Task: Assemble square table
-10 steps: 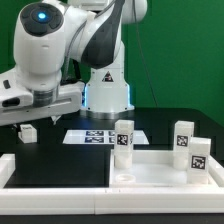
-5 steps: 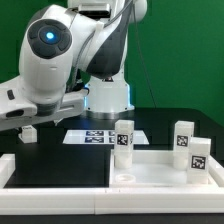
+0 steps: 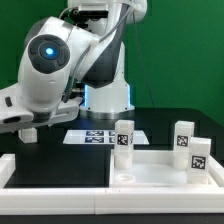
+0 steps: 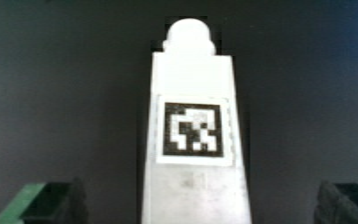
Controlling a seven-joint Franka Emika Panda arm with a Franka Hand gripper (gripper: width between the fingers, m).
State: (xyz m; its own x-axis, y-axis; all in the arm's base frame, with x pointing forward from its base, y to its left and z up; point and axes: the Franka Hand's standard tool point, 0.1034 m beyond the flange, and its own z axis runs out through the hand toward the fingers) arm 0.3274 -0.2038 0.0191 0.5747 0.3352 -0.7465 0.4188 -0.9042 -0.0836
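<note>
A short white leg (image 4: pixel 197 120) with a black-and-white tag lies on the black table between my gripper's (image 4: pixel 201 205) two open fingers (image 4: pixel 51 205), with dark gaps on both sides. In the exterior view this leg (image 3: pixel 28 132) lies at the far left, just under my gripper (image 3: pixel 26 124), which the arm's body mostly hides. The white square tabletop (image 3: pixel 160 172) lies at the front right. One tagged leg (image 3: pixel 124 140) stands upright at its left rim. Two more legs (image 3: pixel 183 140) (image 3: pixel 200 156) stand at its right side.
The marker board (image 3: pixel 95 137) lies flat on the table behind the tabletop. A long white border rail (image 3: pixel 50 198) runs along the front edge and turns up the exterior view's left side. The robot's base (image 3: pixel 106 95) stands at the back.
The arm has swung and tilted down over the leg at the exterior view's left, and the hand sits lower. The leg and the other parts have not moved.
</note>
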